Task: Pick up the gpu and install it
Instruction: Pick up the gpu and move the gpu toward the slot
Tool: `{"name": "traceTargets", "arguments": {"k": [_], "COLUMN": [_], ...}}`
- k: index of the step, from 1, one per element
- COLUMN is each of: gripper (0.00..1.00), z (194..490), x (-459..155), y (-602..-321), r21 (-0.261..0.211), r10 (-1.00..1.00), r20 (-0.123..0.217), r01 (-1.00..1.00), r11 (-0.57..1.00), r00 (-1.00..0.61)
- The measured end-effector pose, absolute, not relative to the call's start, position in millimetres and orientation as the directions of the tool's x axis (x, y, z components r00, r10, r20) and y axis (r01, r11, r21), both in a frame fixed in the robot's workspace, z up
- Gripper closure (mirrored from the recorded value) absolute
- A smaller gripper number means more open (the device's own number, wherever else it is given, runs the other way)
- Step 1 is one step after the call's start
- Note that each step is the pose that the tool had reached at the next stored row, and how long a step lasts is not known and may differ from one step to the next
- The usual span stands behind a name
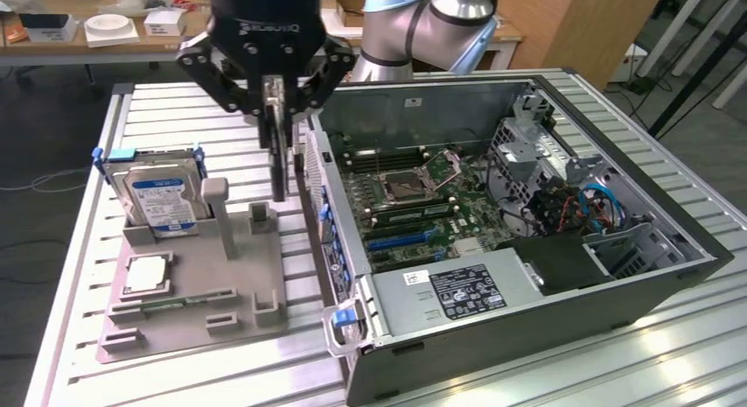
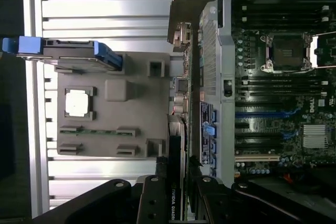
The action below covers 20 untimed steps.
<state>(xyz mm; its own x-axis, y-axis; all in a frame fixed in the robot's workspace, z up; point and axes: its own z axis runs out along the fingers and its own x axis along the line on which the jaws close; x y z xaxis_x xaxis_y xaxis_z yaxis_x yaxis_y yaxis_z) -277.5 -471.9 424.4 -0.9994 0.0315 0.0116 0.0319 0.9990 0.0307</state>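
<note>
arm (image 1: 435, 26) pointing straight down, jaws pinching gpu (image 1: 278, 162) top edge, hanging upright over grey tray (image 1: 262, 271), beside case (image 1: 561, 324).

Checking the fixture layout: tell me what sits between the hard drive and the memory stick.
A silver square processor chip sits there, between the hard drive and memory stick; the exterior view shows it.

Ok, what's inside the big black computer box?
Inside the case: a green motherboard with a square silver socket, blue slots, blue cables and a grey power supply. Whatever lies under the power supply is covered.
</note>
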Motion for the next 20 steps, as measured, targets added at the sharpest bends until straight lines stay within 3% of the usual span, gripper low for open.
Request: {"name": "traceTargets", "arguments": {"k": [20], "gripper": [0.74], "z": [423], "x": [-212], "y": [-472], "r21": [0.031], "r10": [0.032], "r20": [0.012], "r01": [0.032], "r11": [0.999], "r00": [-0.999]}}
